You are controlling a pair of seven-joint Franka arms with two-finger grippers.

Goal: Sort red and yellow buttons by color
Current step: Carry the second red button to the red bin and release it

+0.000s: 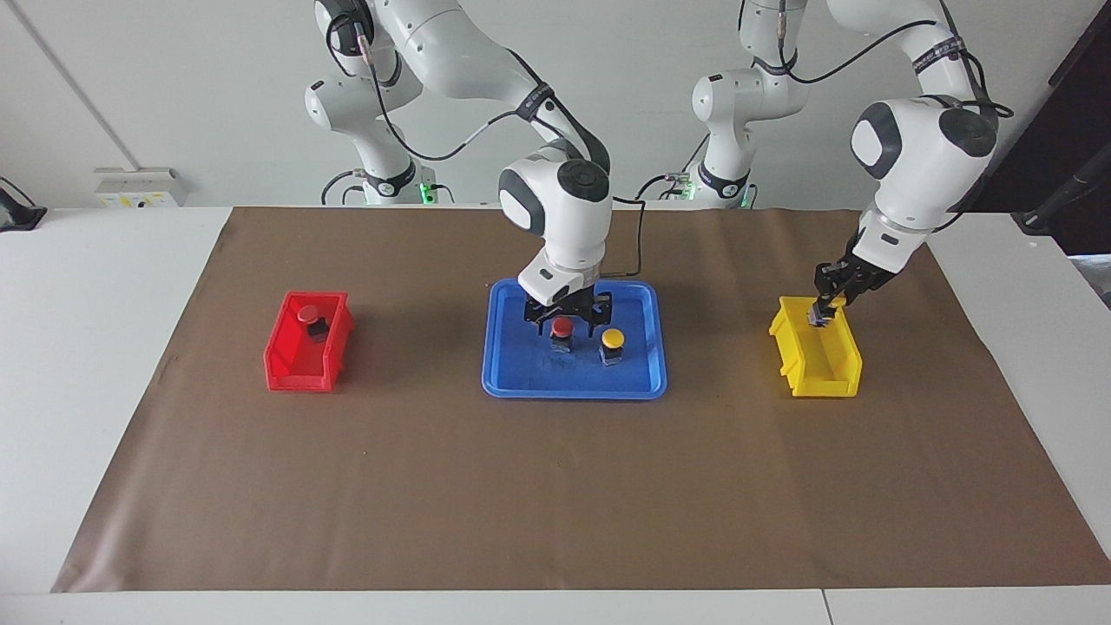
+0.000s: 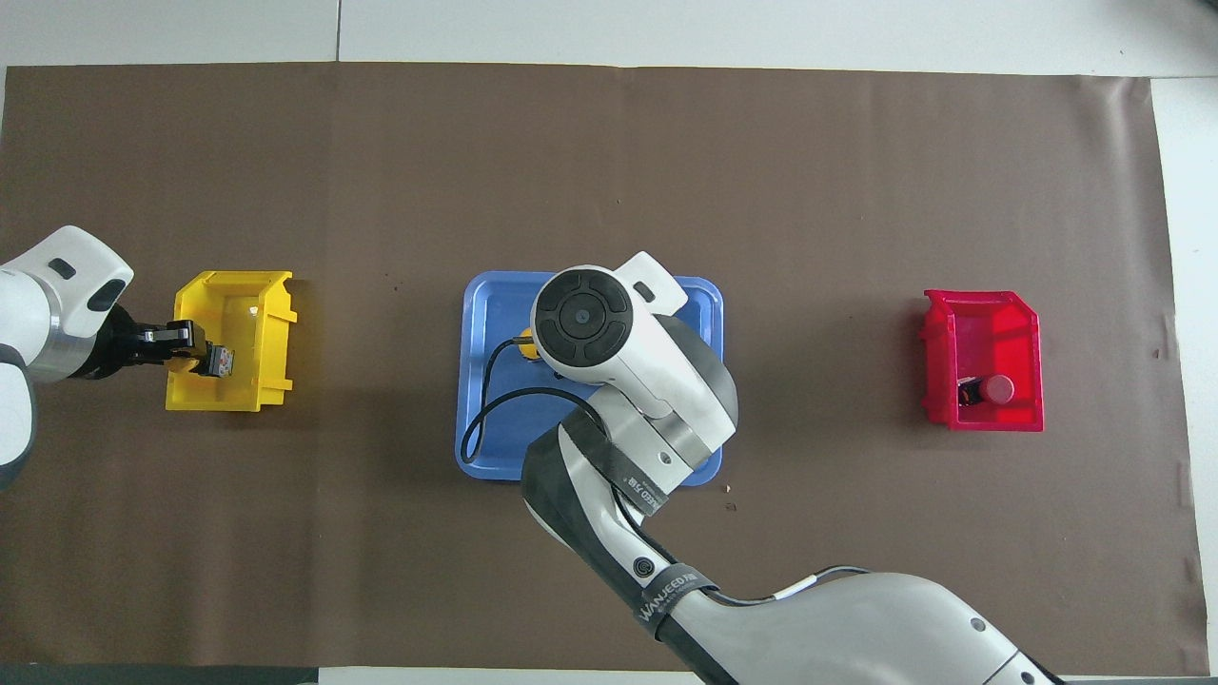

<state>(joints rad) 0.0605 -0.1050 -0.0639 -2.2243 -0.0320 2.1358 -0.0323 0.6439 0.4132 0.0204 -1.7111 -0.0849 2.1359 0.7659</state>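
Note:
In the blue tray (image 1: pixel 521 375) stand a red button (image 1: pixel 562 326) and, beside it, a yellow button (image 1: pixel 613 337). My right gripper (image 1: pixel 564 321) is low over the red one, open, a finger on each side of its cap. In the overhead view its own arm hides it. My left gripper (image 1: pixel 821 311) hangs just over the yellow bin (image 1: pixel 825 378), shut on a yellow button (image 2: pixel 221 361). A second red button (image 1: pixel 307 313) lies in the red bin (image 1: pixel 291 369).
A brown mat (image 1: pixel 555 495) covers most of the white table. The red bin (image 2: pixel 985 419) sits toward the right arm's end, the yellow bin (image 2: pixel 271 328) toward the left arm's end, and the blue tray (image 2: pixel 476 381) between them.

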